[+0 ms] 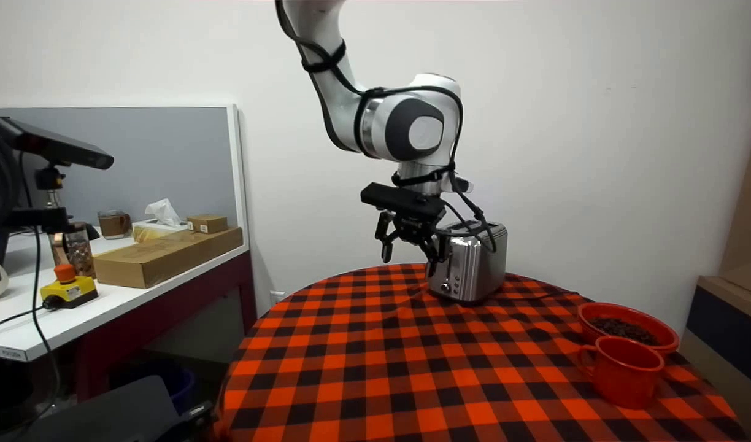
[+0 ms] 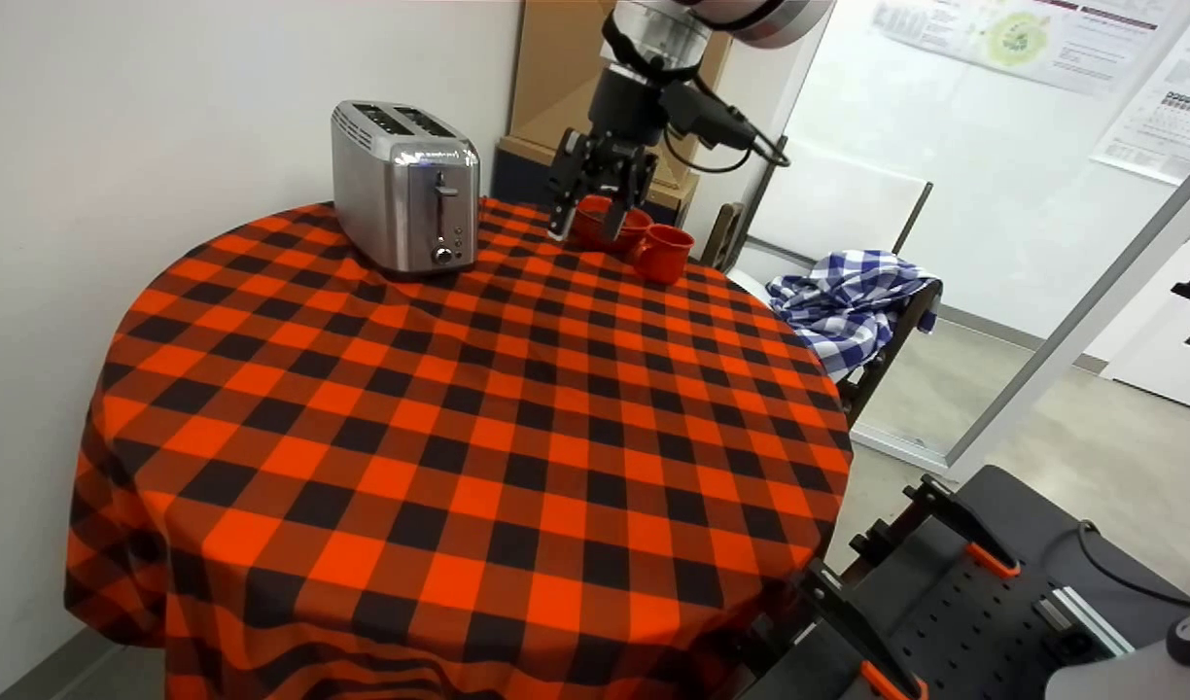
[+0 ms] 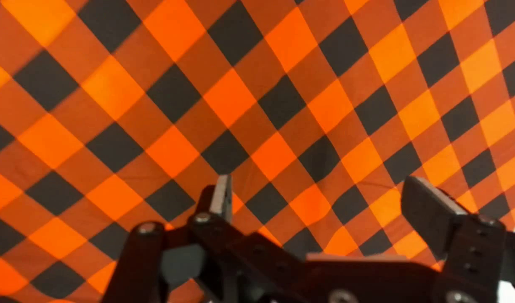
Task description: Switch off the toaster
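Jaws spread wide above checked tablecloth point(image 2: 478, 408), toaster point(image 2: 401, 194) upright on it, red mug point(image 1: 630, 376) beside bowl point(image 1: 587, 329)

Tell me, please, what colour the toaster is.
The toaster is mainly shiny silver, seen best in an exterior view.

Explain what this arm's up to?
The Franka arm, tasked with switching off the toaster, is handling nothing at the moment. Its gripper hovers open above the checkered tablecloth, apart from the toaster in an exterior view. The toaster's lever sits near the top of its slot; whether it's on, I can't tell. The red mug and red bowl stand off near the table's edge.
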Robot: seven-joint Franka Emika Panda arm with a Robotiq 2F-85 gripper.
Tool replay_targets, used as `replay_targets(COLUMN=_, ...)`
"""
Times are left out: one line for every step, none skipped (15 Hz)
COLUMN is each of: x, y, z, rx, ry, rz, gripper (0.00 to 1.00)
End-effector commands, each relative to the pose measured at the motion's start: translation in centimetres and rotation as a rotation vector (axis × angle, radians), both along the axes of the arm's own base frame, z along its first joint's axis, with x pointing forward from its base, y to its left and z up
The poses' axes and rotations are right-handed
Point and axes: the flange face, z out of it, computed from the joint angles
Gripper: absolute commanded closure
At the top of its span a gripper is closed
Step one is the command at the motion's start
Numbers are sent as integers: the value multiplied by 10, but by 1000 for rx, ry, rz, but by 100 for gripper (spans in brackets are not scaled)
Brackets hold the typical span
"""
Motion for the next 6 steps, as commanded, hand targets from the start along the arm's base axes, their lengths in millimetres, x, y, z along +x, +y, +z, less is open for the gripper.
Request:
replay_targets(x=-55, y=-6, z=37, rx=-121, ry=36, rz=-57, gripper=0)
replay_targets(x=-64, y=-8, z=42, rx=-135, ry=50, rz=-49, gripper=0)
replay_targets(x=-36, y=-3, z=26, rx=-89, ry=31, rz=-34, gripper=0)
replay_targets(x=-46, y=-5, z=33, rx=-105, ry=39, rz=-36, gripper=0)
replay_targets(x=-53, y=-6, z=38, rx=-113, ry=39, rz=-37, gripper=0)
replay_targets(x=-57, y=-7, z=41, rx=-116, ry=38, rz=-38, gripper=0)
